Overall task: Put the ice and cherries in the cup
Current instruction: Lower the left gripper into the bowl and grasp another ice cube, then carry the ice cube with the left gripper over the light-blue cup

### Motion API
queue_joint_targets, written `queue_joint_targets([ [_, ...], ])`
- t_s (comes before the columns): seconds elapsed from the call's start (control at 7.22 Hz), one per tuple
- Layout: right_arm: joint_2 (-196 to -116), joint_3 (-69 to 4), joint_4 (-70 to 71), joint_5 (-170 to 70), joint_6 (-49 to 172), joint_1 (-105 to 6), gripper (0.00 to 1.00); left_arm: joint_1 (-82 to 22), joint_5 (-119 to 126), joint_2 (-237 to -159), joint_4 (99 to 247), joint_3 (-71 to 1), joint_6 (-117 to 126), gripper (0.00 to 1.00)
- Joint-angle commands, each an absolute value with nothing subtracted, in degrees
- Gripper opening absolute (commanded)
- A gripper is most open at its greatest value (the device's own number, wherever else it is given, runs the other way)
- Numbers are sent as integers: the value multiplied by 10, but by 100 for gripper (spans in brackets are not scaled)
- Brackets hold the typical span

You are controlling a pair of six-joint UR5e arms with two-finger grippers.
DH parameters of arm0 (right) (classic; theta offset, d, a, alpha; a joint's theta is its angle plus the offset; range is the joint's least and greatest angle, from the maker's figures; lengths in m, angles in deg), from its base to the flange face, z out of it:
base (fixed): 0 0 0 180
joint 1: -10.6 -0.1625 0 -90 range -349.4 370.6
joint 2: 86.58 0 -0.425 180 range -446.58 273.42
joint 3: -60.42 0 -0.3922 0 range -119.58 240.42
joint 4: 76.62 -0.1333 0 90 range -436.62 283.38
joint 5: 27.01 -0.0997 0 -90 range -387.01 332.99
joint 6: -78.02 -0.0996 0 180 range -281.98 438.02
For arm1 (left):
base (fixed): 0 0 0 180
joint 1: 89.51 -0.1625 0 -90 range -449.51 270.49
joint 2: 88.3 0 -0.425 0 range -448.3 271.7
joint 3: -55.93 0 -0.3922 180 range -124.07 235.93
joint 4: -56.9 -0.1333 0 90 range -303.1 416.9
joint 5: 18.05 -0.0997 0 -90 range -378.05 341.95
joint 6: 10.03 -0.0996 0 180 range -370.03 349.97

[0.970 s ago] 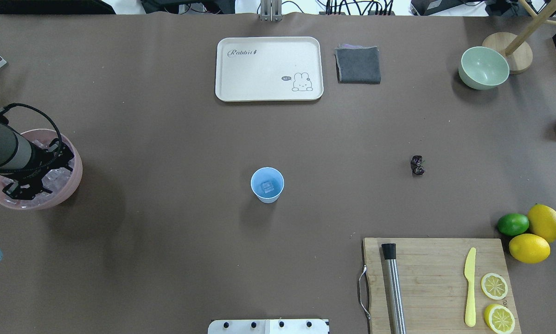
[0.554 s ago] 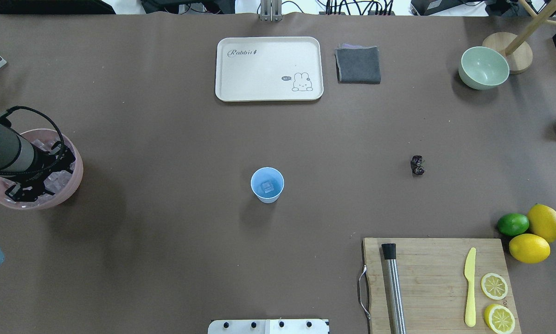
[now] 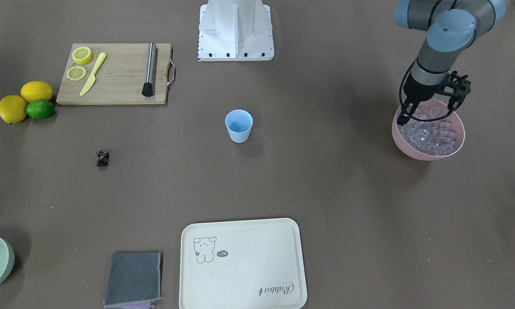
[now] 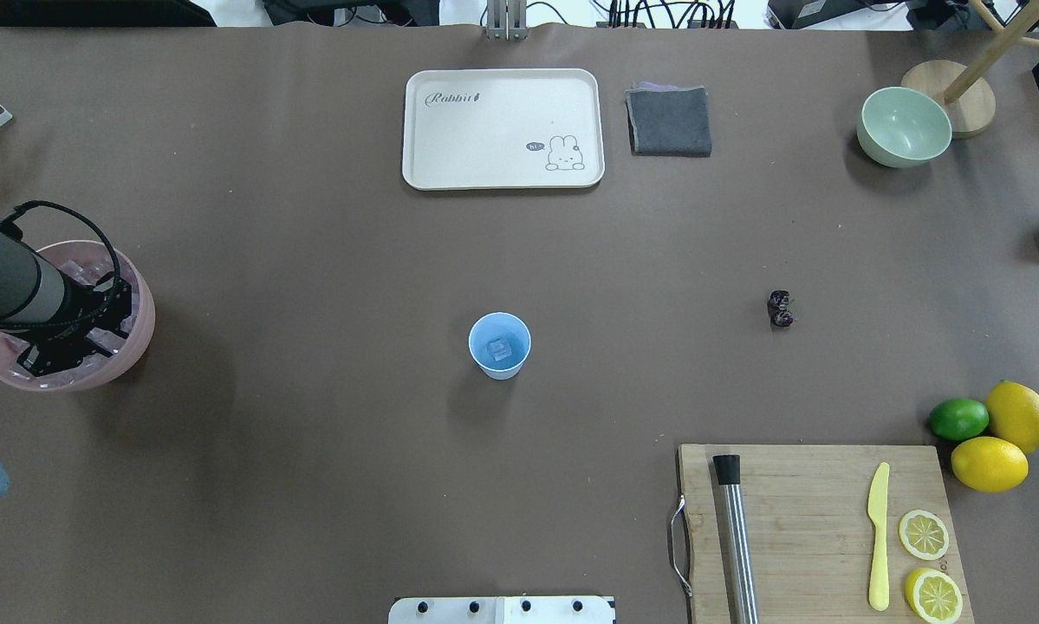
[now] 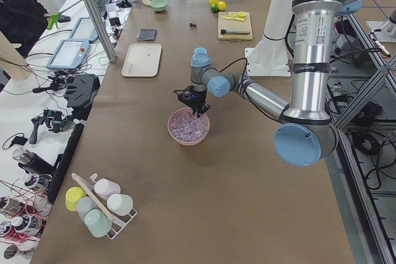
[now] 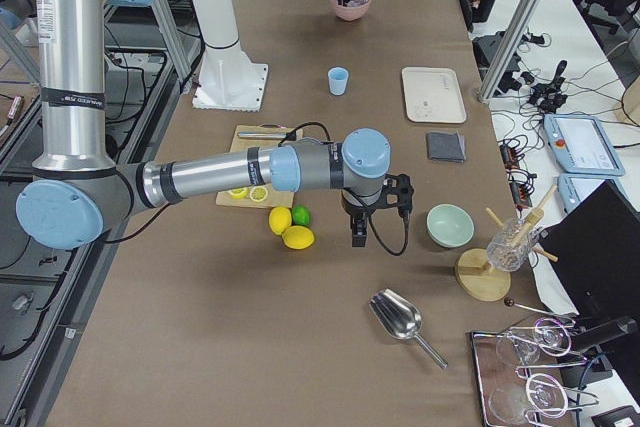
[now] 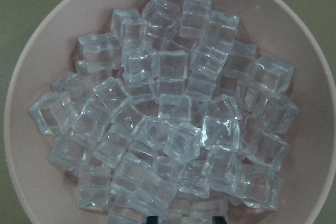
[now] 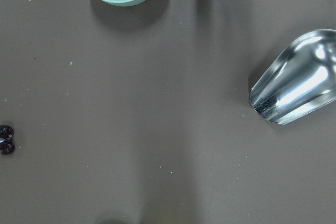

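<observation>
Ice [image 7: 173,106] straight below the left wrist, heaped in the pink bowl [image 7: 21,129], pieces jumbled and touching. Left gripper [image 4: 68,338]: hangs low over that heap, jaws closing, a narrow gap left between them, only dark tips showing at the wrist view's lower edge.

Pick a piece sitting proud on top, with two opposite faces free; skip any wedged against the wall. Square the fingers to those faces, come down straight, close gently. Expect a slick, hard piece to squirt out of a skewed pinch. Lift clear of the rim before swinging away.

Farther out, mid-worktop: cup [image 3: 239,128], upright, with one piece of ice already at its bottom. Release low over its mouth, to avoid a bounce or a tipped cup.

Beyond that, cherries [image 4: 780,309], alone on the bare worktop [image 4: 311,260], well apart from the cup and not yet in it.

Farthest, right gripper [image 6: 358,230], hovering near the lemons [image 6: 297,238]; jaws spread wide.
</observation>
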State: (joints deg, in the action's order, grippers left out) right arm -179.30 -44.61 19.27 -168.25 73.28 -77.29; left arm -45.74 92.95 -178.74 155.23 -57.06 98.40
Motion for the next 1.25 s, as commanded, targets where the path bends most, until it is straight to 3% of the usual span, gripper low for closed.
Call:
queue_joint_targets([
  [0.0, -1791, -446, 193, -1682, 730, -773, 100, -457, 929, -1784, 1550, -571, 958, 0],
  [0.28, -1791, -447, 193, -1683, 729, -773, 100, -445, 930, -1780, 1545, -585, 956, 0],
  [0.69, -1792, -454, 194, -1684, 727, -773, 100, -379, 924, -1826, 1408, -646, 884, 0],
  [0.97, -1795, -455, 193, -1684, 727, -773, 100, -388, 921, -1958, 1404, -633, 883, 0],
  [1.11, -1794, -453, 194, -1683, 727, -773, 100, -418, 903, -2052, 1405, -591, 883, 0],
])
